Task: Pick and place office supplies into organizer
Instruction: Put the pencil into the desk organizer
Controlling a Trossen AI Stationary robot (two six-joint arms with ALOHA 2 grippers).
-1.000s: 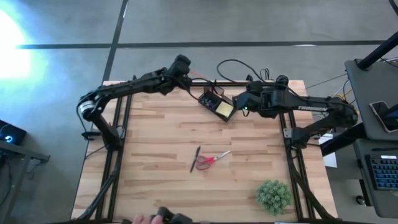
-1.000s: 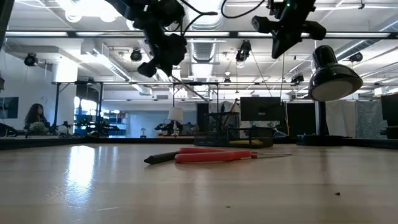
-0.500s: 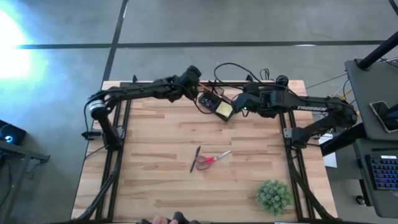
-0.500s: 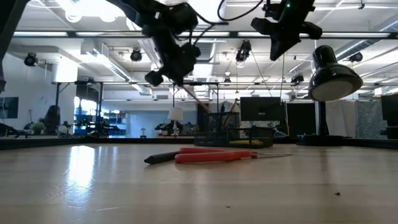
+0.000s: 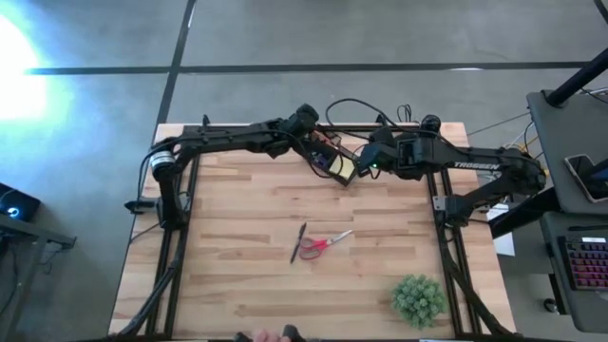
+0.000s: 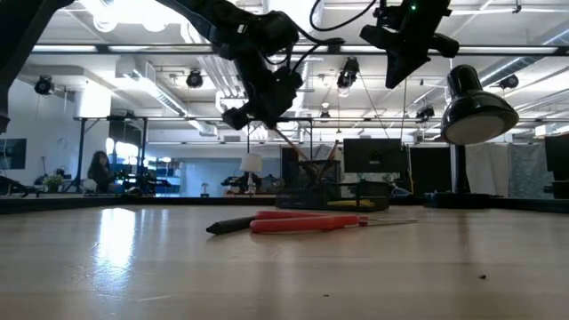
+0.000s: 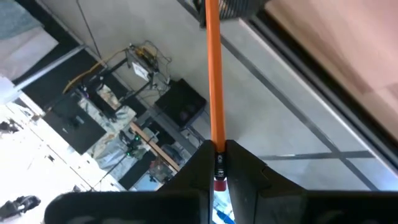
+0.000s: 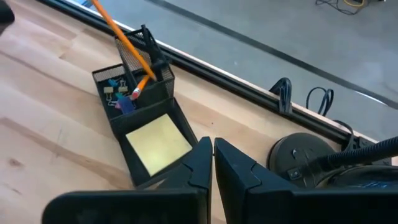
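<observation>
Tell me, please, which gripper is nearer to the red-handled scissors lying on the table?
Neither clearly. The left gripper, shut on an orange pencil, and the right gripper both hover by the organizer at the far edge, away from the scissors.

The pale wood-plank surface [image 5: 247, 218] stands on a grey concrete floor [image 5: 313, 33] crossed by dark seam lines. At nine o'clock a bright glare [image 5: 14, 81] washes the floor. At three o'clock sits a dark desk [image 5: 570, 142] with a keyboard [image 5: 581, 261]. Level across, ceiling lights [image 6: 124, 11], ducting and a black desk lamp [image 6: 476, 105] show; a person [image 6: 100, 169] sits far off.
</observation>
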